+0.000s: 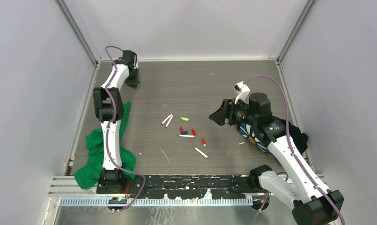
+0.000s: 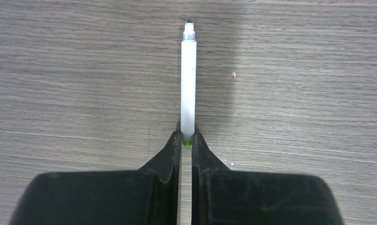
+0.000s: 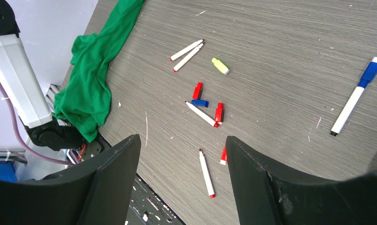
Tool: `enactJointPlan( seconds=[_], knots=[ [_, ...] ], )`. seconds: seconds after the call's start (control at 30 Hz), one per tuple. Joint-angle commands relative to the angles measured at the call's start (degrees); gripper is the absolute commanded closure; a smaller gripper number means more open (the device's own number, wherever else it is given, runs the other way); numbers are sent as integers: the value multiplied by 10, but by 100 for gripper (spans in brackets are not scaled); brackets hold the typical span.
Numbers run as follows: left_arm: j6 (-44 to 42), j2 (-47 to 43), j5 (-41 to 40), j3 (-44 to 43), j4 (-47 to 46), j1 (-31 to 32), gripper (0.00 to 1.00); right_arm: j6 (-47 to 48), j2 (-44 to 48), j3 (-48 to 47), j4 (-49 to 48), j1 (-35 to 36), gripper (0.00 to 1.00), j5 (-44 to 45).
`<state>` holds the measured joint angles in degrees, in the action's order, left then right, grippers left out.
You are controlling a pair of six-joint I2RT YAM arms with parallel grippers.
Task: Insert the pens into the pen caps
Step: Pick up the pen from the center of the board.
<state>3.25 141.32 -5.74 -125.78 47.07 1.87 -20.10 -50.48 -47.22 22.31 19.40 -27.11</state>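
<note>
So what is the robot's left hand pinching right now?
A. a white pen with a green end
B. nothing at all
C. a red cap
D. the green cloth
A. In the left wrist view, the left gripper is closed on the green end of a white pen, which sticks straight out in front of it.

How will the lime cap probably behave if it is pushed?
The lime cap is tiny and lies alone on the flat table, so it would probably skid or roll. It looks like stiff plastic, so it should keep its shape but may slip when pinched.
</note>
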Motion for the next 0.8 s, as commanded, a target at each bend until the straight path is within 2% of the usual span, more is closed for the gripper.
enactJointPlan(
  seconds=[0.0, 0.17, 0.33, 0.57, 0.77],
  knots=[
    [39, -16, 33, 14, 27, 2, 100, -1, 17, 1, -19, 2, 27, -1],
    [87, -132, 94, 129, -10, 23, 100, -27, 15, 14, -39, 1, 27, -4],
    [149, -288, 201, 279, -74, 50, 100, -88, 11, 26, -84, 1, 27, -34],
    [157, -533, 365, 507, -183, 111, 100, -200, 12, 67, -198, 3, 27, -103],
    [165, -746, 525, 681, -329, 208, 100, -308, 2, 109, -348, 59, 27, -86]
  ],
)
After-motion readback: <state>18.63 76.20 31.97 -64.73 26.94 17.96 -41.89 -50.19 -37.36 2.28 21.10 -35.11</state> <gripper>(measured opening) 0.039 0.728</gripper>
